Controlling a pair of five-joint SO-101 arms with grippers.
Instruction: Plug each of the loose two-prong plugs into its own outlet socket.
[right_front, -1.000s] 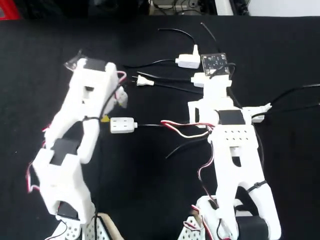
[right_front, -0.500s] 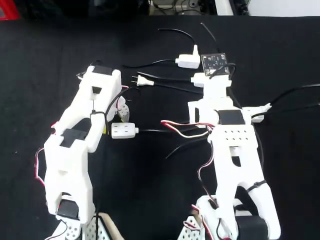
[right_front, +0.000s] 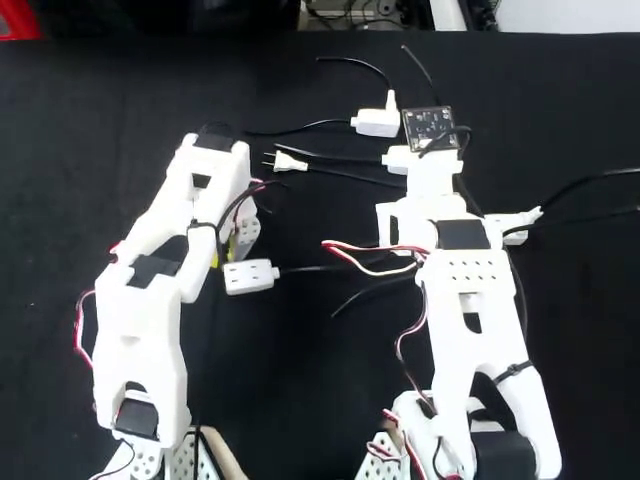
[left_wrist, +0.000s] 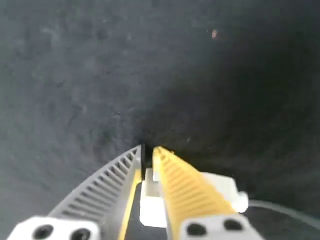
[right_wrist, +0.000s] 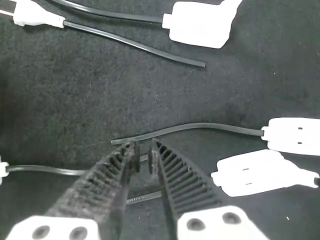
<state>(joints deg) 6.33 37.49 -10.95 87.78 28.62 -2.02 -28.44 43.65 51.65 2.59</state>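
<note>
A loose two-prong plug (right_front: 289, 161) on a black cord lies at the table's middle back, seen again as the plug (right_wrist: 35, 17) in the right wrist view. My left gripper (left_wrist: 148, 150) is almost shut beside a white outlet socket (left_wrist: 152, 202); from above that socket (right_front: 250, 275) lies just beside the left gripper (right_front: 245, 228). My right gripper (right_wrist: 143, 152) is shut and hangs over a thin black cord (right_wrist: 190, 127). Two more white sockets (right_wrist: 292, 135) (right_wrist: 255, 172) lie close to it, and a white adapter block (right_wrist: 197, 22) lies farther off.
Black cords (right_front: 340, 175) cross the dark cloth between the arms. Red and white servo wires (right_front: 370, 260) hang off the right arm (right_front: 465, 290). The adapter block (right_front: 377, 122) sits at the back beside the right arm's camera board (right_front: 430, 123).
The left arm has swung right, toward the table's middle, and the white outlet socket has slid a little toward the front with it. The right arm has kept still.
</note>
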